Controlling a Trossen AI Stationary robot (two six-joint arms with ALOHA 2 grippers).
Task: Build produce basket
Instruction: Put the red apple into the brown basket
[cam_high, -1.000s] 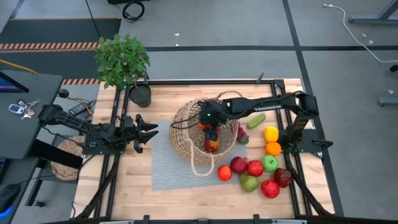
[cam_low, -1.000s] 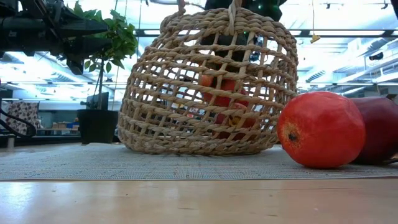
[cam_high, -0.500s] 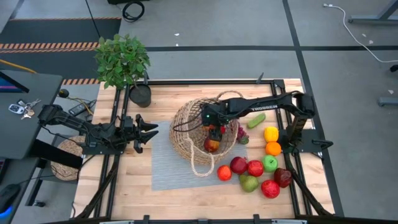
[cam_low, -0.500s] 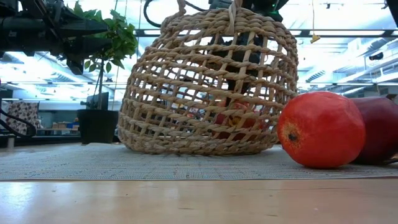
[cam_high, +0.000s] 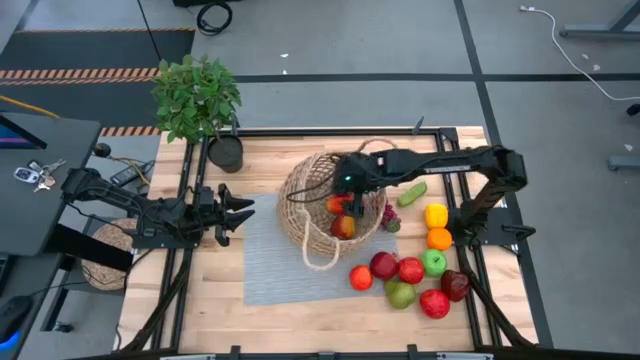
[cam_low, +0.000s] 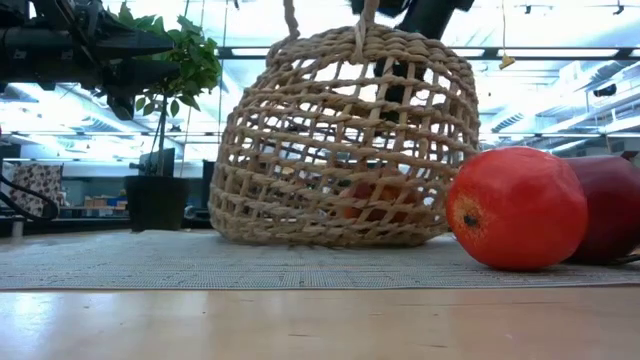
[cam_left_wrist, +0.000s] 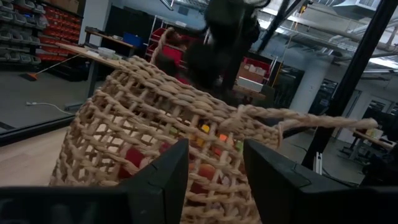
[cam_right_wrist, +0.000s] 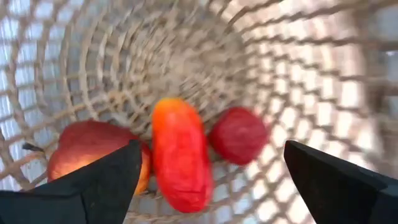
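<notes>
High view shows the right pincer spread wide and holding nothing, just over the mouth of the basket, which stands upright on the grey mat near the middle of the bench. My worry is the basket itself: though its opening faces up, the pieces already inside could roll back out if the arm brushes the rim or snags a loop handle while pulling away. A nudge could also shift the whole basket, though it rests on its flat base (nothing braces it on the left).

The left pincer hangs over the left side of the bench, well apart from the basket, fingers partly open and holding nothing.

The basket is light tan open-weave wicker, round and bowl-shaped. In the right wrist view a long red-orange piece lies between an apple and a darker red fruit, all touching the woven wall. The rest of the produce sits clustered at the near right.
</notes>
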